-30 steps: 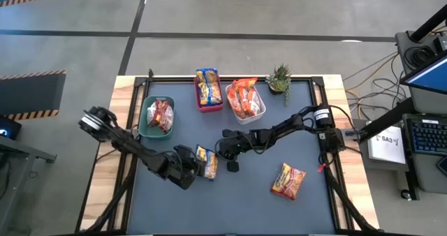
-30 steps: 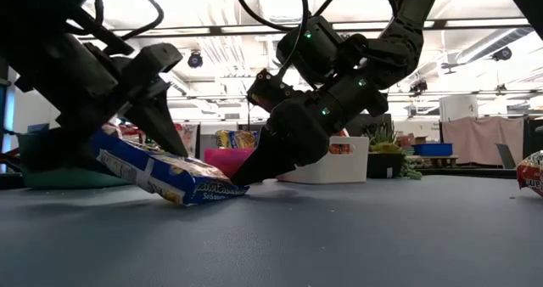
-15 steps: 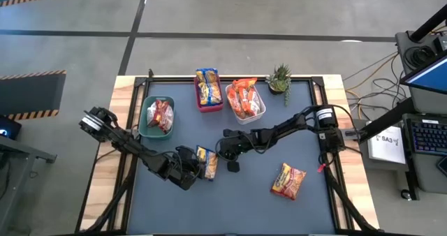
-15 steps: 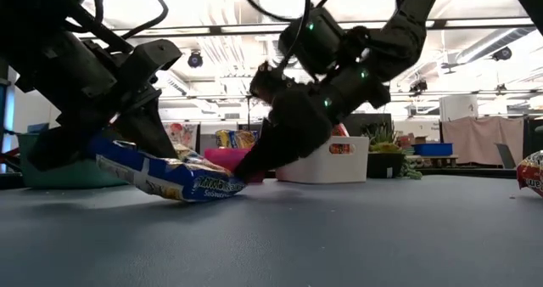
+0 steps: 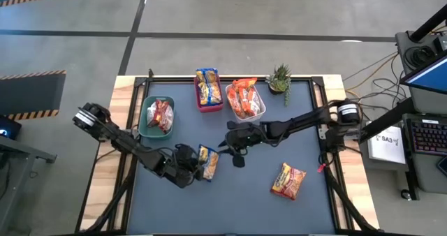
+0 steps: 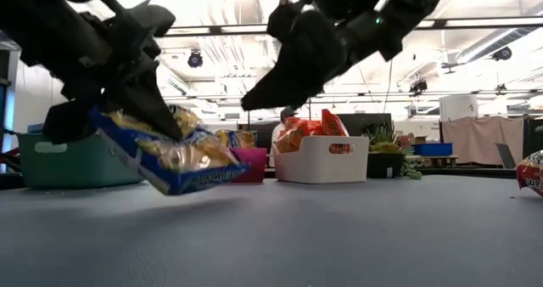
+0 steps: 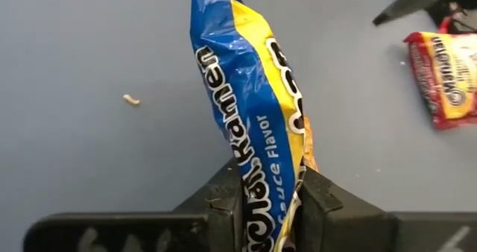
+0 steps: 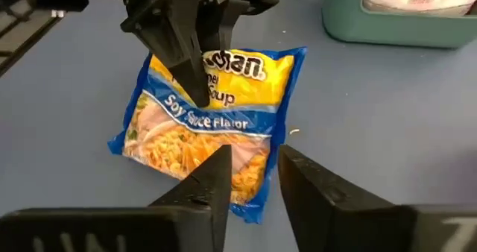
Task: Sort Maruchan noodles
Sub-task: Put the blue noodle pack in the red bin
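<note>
We see the left claw (image 5: 194, 163) clenched on a yellow-and-blue noodle packet (image 5: 207, 162), lifted clear of the desk (image 5: 251, 201) near its middle. The right claw (image 5: 235, 152) hangs just beside it, fingers slightly parted, grasping nothing.

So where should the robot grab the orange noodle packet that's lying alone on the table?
The orange noodle packet lies flat on the table with open space around it, so probably best to come straight down from above and pinch one short end. The right end effector is the closer one and looks free.
</note>
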Controlling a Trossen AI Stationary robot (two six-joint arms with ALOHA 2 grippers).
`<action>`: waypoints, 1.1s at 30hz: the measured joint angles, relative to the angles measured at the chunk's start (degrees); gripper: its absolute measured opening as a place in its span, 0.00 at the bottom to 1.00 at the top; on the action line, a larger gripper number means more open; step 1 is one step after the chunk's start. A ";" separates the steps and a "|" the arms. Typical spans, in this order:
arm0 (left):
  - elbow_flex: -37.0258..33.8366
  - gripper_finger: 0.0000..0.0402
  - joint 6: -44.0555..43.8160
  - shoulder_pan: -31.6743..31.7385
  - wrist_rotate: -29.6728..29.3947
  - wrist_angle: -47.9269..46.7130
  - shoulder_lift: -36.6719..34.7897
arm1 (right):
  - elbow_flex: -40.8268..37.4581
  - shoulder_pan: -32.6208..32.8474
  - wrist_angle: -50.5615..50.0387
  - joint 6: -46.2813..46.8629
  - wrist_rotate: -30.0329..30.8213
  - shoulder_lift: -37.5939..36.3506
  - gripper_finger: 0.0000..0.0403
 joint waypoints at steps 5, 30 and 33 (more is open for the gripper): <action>0.00 0.12 3.27 0.08 -2.42 0.15 -1.92 | -0.24 -1.26 -4.78 -2.96 0.05 -5.90 0.31; 0.00 0.10 33.64 19.11 -14.00 5.06 -14.63 | -4.63 -7.83 -7.05 -11.91 0.26 -27.67 0.30; 0.00 0.10 36.70 25.45 -13.95 5.54 -15.47 | -5.13 -8.21 -7.88 -11.87 0.22 -29.23 0.30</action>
